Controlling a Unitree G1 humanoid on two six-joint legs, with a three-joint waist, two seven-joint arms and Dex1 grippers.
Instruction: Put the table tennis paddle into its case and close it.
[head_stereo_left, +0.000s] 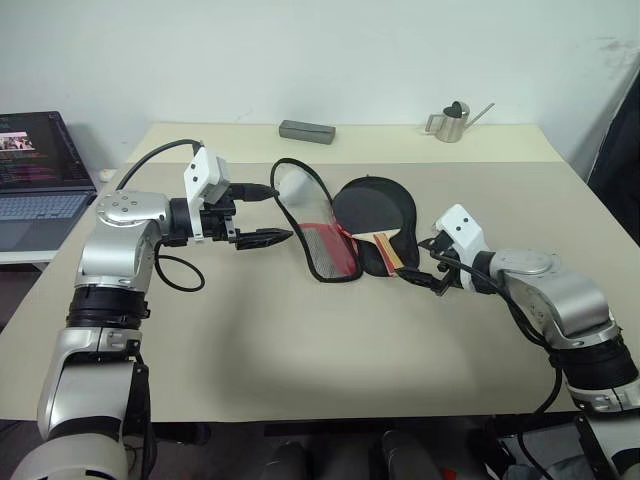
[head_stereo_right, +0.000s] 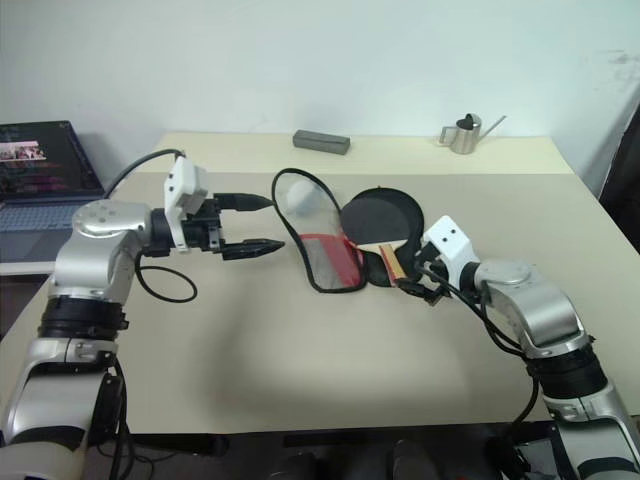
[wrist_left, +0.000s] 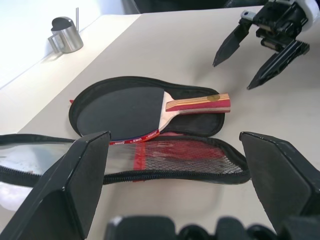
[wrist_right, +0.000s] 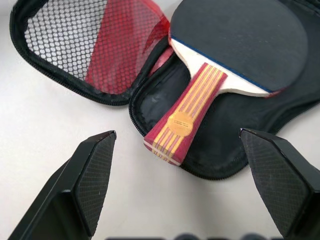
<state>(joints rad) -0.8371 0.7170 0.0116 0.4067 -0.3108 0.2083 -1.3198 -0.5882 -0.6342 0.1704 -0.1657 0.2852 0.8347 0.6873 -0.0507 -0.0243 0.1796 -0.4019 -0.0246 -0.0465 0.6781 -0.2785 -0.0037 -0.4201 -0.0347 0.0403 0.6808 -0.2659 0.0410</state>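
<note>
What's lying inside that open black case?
The table tennis paddle lies on the lower half of the open case, black face up, handle end overhanging the zipper rim. The lining beneath the blade is covered. The mesh lid is folded open beside it.

No legible text anywhere. The table tennis paddle (wrist_right: 227, 50) has a round gold emblem on its handle and tiny white print on its red edge, both unreadable. Laptop (head_stereo_left: 35, 170) screen content is too small.

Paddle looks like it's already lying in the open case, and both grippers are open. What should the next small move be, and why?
Probably bring the left gripper to the raised lid and fold it over the paddle. The paddle already lies in the case lower half, the handle end near its rim, and the lid stands open on the left arm's side. The right gripper hangs open near the handle.
</note>
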